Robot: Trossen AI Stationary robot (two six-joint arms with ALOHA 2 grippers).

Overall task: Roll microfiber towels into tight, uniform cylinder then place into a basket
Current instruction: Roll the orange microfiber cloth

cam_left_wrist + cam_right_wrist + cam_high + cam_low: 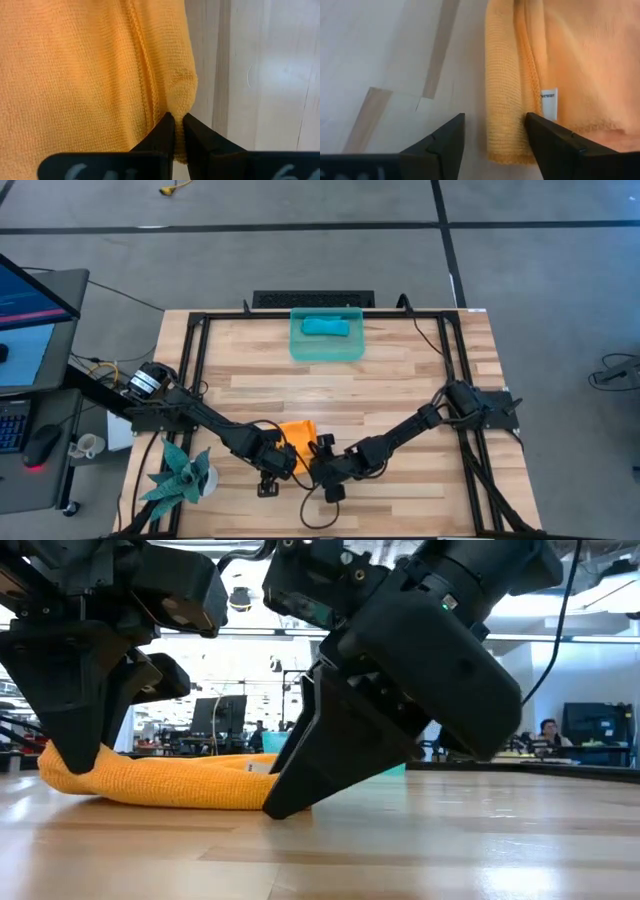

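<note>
The orange microfiber towel [297, 438] lies bunched in a low fold near the table's front edge. My left gripper [272, 472] is shut on its left end [62, 768]. My right gripper [326, 476] is open at the towel's right end. Its fingers [445, 145] stand on either side of the towel's folded edge [506, 120], beside a small white tag [549, 102]. The teal-blue towel [326, 327] lies rolled inside the teal-green basket [300, 348] at the table's far middle. My left gripper pinches a folded corner of the orange towel [181, 97] between its two fingers [161, 134]. The fingers come from above, pointing steeply down. The cloth bulges just past the fingertips and the towel lies on the table. My right gripper's fingers straddle the towel's folded edge [506, 120]; I cannot tell whether they touch it.
A teal spiky plant figure [180, 475] stands at the table's front left corner. Black frame rails [195, 360] run along the table's sides. Bare wood [330, 395] lies between the towel and the basket. A desk with a monitor [30, 300] stands to the left of the table.
</note>
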